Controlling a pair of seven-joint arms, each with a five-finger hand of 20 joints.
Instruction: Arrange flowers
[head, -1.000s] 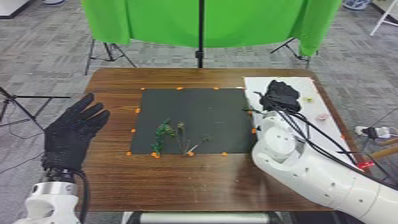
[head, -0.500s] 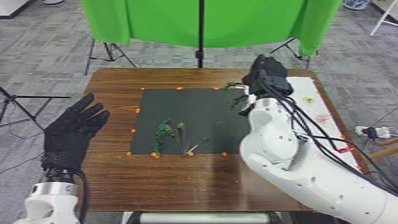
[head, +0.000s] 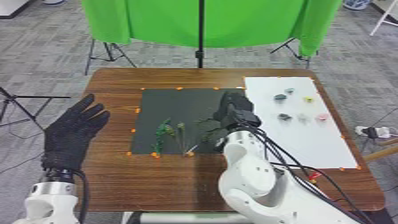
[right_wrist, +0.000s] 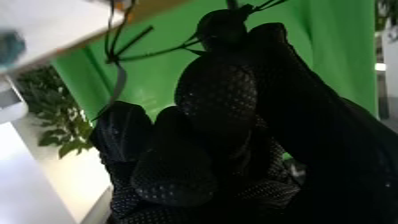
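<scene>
My left hand (head: 69, 134) is held over the table's left edge, fingers straight. My right hand (head: 235, 109) is over the right part of the black mat (head: 178, 100), with bits of a green sprig (head: 210, 121) sticking out on its left. In the right wrist view, the fingers of my right hand (right_wrist: 218, 95) are curled and pinch a thin dark branching stem (right_wrist: 114, 56). Lower left on the mat lie a leafy green stem (head: 161, 136) and thin-stemmed flowers (head: 181, 131) beside it.
On the white sheet (head: 306, 150) at the right are several small flower heads: dark teal (head: 284, 117), yellow (head: 309, 99), pink (head: 322, 117) and others. Orange markers (head: 138, 110) line the mat. A green cloth (head: 151, 22) hangs behind the table.
My right hand has moved from the white sheet to the left and then down over the mat, carrying the sprig. The flower heads it covered are in sight. My left hand is unchanged.
</scene>
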